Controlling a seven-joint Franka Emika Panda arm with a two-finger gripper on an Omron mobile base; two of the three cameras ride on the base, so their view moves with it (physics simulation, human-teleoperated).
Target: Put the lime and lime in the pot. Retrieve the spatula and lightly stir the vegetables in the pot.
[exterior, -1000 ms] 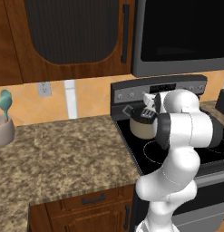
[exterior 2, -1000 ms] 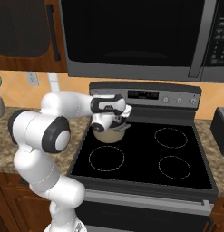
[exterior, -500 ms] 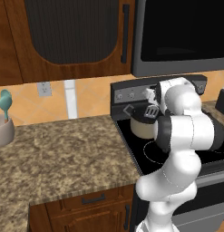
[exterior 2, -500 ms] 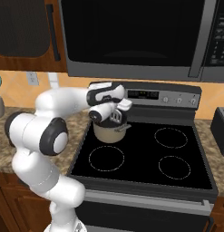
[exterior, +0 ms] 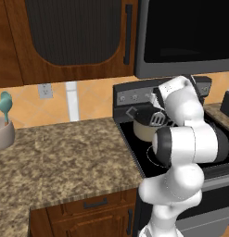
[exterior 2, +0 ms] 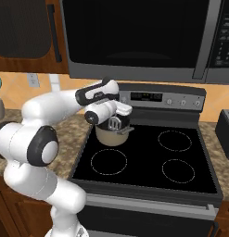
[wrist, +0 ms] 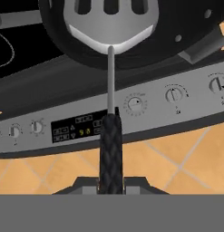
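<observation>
The beige pot (exterior: 143, 132) (exterior 2: 109, 137) stands on the stove's back left burner. My gripper (exterior 2: 117, 113) (exterior: 155, 104) (wrist: 111, 185) hangs just above and behind the pot and is shut on the spatula's black handle (wrist: 110, 149). The spatula's slotted silver head (exterior 2: 115, 124) (exterior: 157, 120) (wrist: 111, 20) points down over the pot's dark rim (wrist: 177, 45). The limes are hidden from all views. The inside of the pot is mostly covered by the spatula head and my hand.
The black stove top (exterior 2: 148, 162) has three free burners. Its control panel (wrist: 145, 106) rises right behind the pot, with a microwave (exterior 2: 134, 37) above. A teal spoon (exterior: 4, 107) stands in a holder (exterior: 3, 135) on the granite counter (exterior: 65, 157). A dark appliance (exterior 2: 225, 134) sits at the right.
My hand has turned and shifted slightly over the pot, and the spatula head has swung a little lower towards the pot's rim. The grip stays shut on the handle.
</observation>
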